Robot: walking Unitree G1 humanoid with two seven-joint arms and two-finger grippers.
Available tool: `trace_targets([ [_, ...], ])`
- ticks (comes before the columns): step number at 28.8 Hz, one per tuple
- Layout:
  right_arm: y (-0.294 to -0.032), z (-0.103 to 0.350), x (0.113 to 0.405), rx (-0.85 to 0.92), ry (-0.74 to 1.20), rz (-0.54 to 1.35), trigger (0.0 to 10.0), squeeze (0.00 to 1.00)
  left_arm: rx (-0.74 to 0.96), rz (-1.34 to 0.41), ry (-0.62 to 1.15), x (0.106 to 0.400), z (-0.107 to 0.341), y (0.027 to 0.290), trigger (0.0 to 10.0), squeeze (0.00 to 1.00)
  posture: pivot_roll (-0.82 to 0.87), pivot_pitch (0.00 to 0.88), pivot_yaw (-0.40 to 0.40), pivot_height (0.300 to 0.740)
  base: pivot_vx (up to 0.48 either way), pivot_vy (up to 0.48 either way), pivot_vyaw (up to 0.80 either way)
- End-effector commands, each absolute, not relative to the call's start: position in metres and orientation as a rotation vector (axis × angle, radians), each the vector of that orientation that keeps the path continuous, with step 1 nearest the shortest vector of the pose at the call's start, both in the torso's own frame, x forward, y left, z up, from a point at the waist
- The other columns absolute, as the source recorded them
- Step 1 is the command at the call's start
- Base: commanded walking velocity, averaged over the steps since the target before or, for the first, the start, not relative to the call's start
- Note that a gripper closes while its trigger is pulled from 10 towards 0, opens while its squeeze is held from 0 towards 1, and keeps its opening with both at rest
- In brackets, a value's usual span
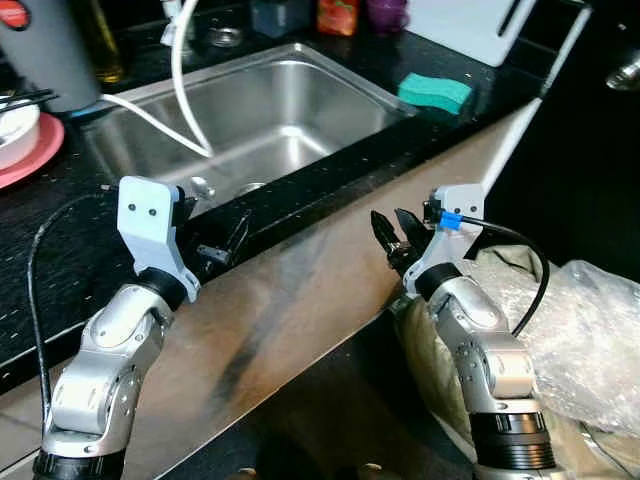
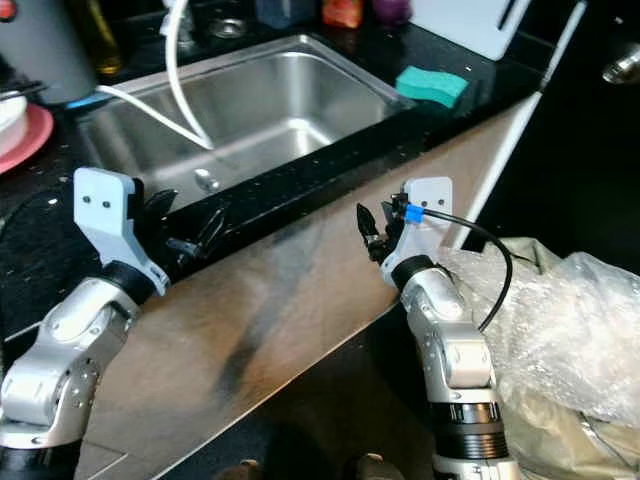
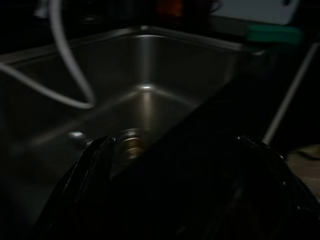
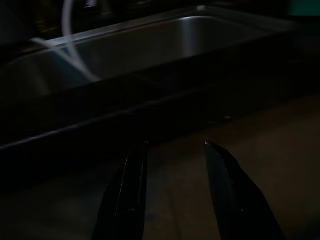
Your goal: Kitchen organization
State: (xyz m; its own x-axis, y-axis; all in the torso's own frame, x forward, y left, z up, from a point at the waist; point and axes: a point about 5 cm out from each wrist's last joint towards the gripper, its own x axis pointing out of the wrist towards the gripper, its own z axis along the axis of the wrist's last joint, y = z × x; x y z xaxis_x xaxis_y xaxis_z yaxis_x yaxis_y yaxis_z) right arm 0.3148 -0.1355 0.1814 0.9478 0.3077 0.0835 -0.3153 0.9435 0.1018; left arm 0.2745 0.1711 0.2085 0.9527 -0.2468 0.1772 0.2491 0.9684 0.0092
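Note:
A stainless sink [image 1: 345, 98] is set into the black countertop [image 1: 60, 220]. A white hose [image 1: 179, 90] hangs into it, and a small metal piece [image 1: 203, 186] lies near the drain. A green sponge [image 1: 434, 92] rests on the counter to the sink's right. My left gripper [image 1: 212, 236] is open at the counter's front edge, just before the sink, holding nothing. In the left wrist view its fingers [image 3: 87, 170] stand wide apart toward the basin. My right gripper [image 1: 392, 228] is open and empty, below the counter edge, in front of the brown cabinet face [image 1: 300, 300].
A pink plate [image 1: 38, 152] with a white bowl [image 1: 15, 128] sits at the left, beside a grey jug [image 1: 55, 50]. Bottles and jars line the back of the counter. A white board [image 1: 470, 25] leans at the back right. A crumpled plastic bag [image 1: 585, 340] lies at my lower right.

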Motion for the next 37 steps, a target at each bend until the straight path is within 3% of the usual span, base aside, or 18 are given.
trace_targets([
  [1,-0.136,0.185,0.314,0.115,-0.093,0.318,10.0,0.0,0.015,-0.256,-0.208,0.272,0.216,0.171,10.0,0.0,0.04,0.099,-0.017,0.74,0.0,0.0,0.8],
  [12,-0.14,0.199,0.321,0.117,-0.136,0.314,10.0,0.0,0.095,-0.218,-0.256,0.276,0.239,0.176,10.0,0.0,0.04,0.103,-0.02,0.74,0.0,0.0,0.8],
  [37,-0.141,0.205,0.328,0.111,-0.147,0.318,10.0,0.0,0.111,-0.204,-0.212,0.277,0.239,0.178,10.0,0.0,0.05,0.106,-0.026,0.74,0.0,0.0,0.8],
])
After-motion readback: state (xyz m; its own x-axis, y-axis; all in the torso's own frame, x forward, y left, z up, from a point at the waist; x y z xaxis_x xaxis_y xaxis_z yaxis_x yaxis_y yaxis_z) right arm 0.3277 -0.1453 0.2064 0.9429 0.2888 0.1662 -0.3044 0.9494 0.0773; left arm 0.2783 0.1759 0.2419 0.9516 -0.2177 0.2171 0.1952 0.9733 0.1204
